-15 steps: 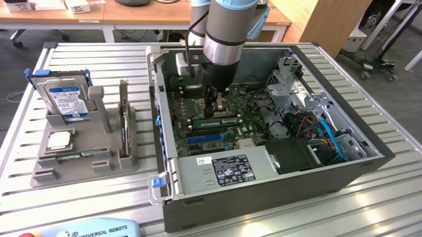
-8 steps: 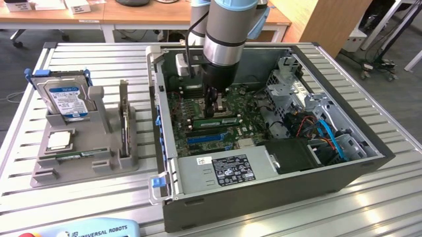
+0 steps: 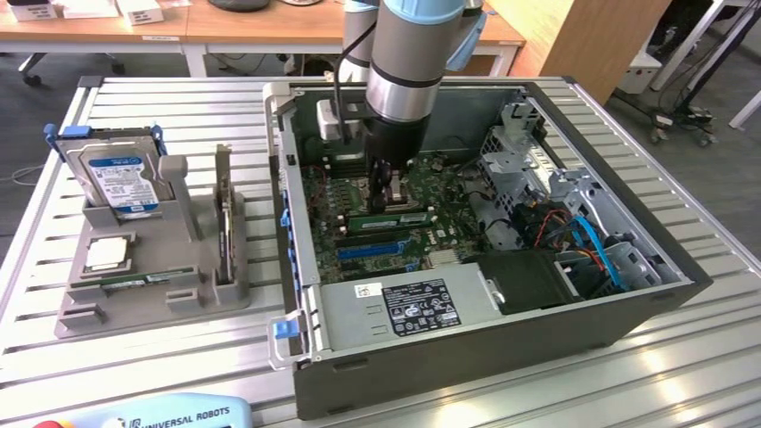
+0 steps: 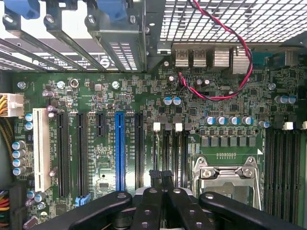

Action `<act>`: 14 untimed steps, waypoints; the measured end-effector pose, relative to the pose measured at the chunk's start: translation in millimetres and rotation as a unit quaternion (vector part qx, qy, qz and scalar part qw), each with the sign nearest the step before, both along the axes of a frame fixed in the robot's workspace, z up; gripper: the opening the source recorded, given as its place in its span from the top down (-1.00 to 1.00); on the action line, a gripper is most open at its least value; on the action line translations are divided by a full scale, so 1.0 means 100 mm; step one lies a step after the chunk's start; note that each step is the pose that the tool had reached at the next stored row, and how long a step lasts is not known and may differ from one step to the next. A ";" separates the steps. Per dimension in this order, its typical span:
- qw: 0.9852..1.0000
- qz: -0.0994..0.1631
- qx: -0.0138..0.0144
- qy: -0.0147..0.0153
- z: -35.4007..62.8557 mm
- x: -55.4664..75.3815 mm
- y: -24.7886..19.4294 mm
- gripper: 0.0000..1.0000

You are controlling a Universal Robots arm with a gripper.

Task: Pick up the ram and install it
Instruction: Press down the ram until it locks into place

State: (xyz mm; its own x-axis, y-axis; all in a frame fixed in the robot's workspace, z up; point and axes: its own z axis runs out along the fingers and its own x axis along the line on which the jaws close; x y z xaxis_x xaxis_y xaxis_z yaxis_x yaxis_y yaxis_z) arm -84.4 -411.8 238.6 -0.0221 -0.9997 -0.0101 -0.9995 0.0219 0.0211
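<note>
The ram [image 3: 393,217], a narrow green stick with a white sticker, stands on edge in a slot of the motherboard [image 3: 356,192] inside the open computer case [image 3: 500,352]. My gripper [image 3: 380,189] reaches straight down into the case and is shut, with its tips just above the stick's middle. I cannot tell whether they touch it. In the wrist view the shut black fingertips [image 4: 160,176] hover over the dark memory slots [image 4: 170,153], beside the silver processor socket [image 4: 225,179]. Nothing is clamped between the fingers.
A grey holder [image 3: 155,294] on the exterior view's left carries a blue-labelled hard drive [image 3: 119,178], a square silver chip [image 3: 105,252] and a thin green strip [image 3: 137,280]. The case's walls, its drive cage [image 3: 523,160] and cables [image 3: 594,245] hem in the arm. A teach pendant [image 3: 167,415] lies at the table's front edge.
</note>
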 end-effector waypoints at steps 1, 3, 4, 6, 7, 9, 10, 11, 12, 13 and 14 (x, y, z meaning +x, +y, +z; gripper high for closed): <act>1.000 0.000 0.000 0.000 0.000 0.00 0.000 0.80; 1.000 0.000 0.000 0.000 -0.007 0.00 0.001 0.80; 1.000 0.000 0.000 0.000 -0.014 0.00 0.001 0.80; 1.000 0.000 0.000 0.000 -0.030 0.00 0.000 0.80; 1.000 0.000 0.000 0.000 -0.038 0.00 0.000 0.80; 1.000 0.000 0.000 0.000 -0.049 0.00 0.000 0.80; 1.000 0.000 0.000 0.000 -0.049 0.00 0.000 0.80; 1.000 0.000 0.000 0.000 -0.049 0.00 0.000 0.80; 1.000 0.000 0.000 0.000 -0.049 0.00 0.000 0.80; 1.000 0.000 0.000 0.000 -0.050 0.00 0.000 0.80; 1.000 0.000 0.000 0.000 -0.053 0.00 0.000 0.80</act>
State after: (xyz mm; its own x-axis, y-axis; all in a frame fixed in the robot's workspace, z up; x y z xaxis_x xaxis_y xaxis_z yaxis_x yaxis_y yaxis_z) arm -84.3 -411.7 233.3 -0.0221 -0.9997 -0.0104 -0.9995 0.0218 0.0210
